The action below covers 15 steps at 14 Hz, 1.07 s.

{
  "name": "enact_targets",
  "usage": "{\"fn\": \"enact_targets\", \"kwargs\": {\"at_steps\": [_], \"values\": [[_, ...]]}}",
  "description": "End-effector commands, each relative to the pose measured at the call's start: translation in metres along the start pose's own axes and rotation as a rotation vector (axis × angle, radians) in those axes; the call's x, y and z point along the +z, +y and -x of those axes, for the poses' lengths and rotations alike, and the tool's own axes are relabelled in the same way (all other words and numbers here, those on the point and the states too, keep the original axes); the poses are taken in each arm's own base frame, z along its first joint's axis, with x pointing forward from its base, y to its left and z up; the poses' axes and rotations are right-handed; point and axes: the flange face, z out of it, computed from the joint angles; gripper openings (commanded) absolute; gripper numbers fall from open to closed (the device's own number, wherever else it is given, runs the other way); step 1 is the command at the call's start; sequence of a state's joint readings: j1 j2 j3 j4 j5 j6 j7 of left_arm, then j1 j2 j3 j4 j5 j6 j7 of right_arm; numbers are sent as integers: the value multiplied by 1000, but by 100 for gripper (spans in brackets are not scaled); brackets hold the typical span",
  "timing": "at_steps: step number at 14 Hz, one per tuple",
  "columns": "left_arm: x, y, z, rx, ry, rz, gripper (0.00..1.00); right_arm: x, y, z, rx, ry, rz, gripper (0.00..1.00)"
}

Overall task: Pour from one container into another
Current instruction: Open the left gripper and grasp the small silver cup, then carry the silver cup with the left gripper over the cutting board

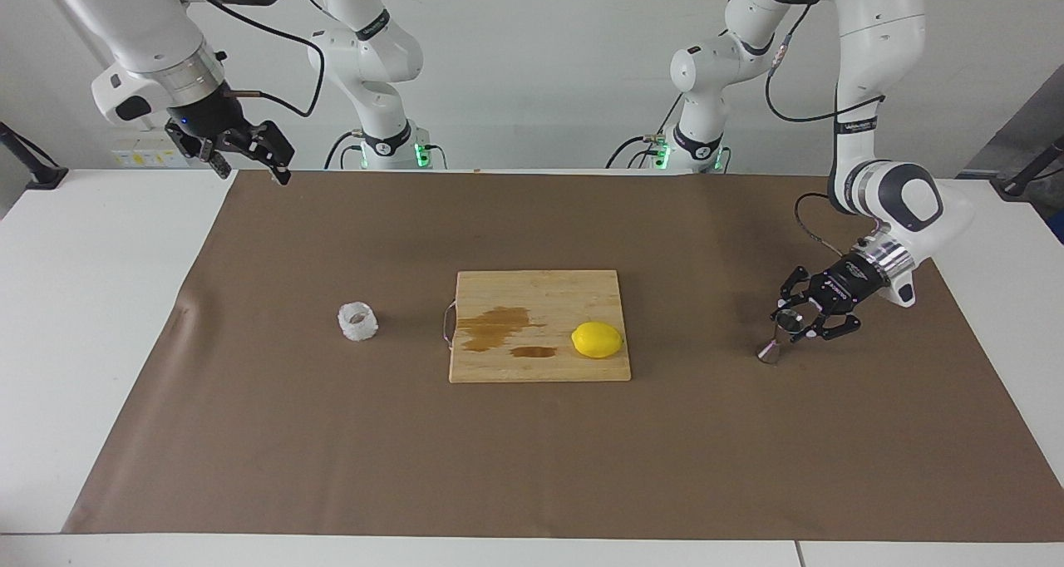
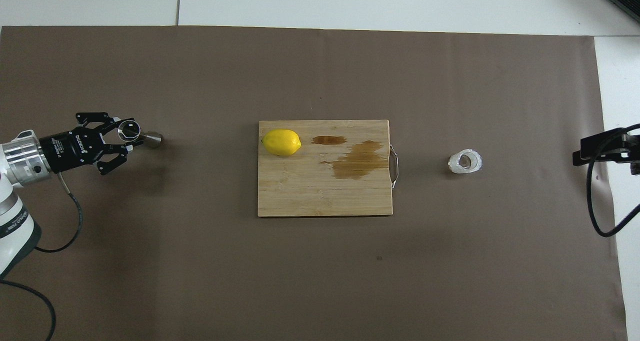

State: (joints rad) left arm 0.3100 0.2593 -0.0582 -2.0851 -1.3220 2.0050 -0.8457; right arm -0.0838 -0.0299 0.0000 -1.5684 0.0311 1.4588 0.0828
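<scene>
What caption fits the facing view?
Left gripper closed on the steel jigger; clear cup untouched beside the cutting board.

Table (image 1: 83,342): brown mat (image 1: 332,451) (carries cutting board (image 1: 532,359), cup (image 1: 358,321), jigger (image 1: 777,338))

My facing camera sits high across the bench (image 1: 83,342) and looks back at both arm bases, taking in the whole brown mat (image 1: 332,451) from some way off. My overhead camera hangs above the robots' end, looking forward and steeply down. Both share the mat and the cutting board (image 1: 539,363) (image 2: 300,196) at its middle, turned half a turn between them.
</scene>
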Motion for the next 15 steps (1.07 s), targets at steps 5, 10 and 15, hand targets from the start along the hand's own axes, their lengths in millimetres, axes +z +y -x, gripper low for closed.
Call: {"fn": "enact_targets", "kwargs": {"at_steps": [5,10,15], "values": [[41,-29,99,-39,-49,-100,0,-3,1,1,-6,4,8,100],[93,-66,157,-60,-82,-166,0,-3,1,1,-6,4,8,100],[164,-112,191,-108,-106,-99,0,-3,1,1,-6,4,8,100]]}}
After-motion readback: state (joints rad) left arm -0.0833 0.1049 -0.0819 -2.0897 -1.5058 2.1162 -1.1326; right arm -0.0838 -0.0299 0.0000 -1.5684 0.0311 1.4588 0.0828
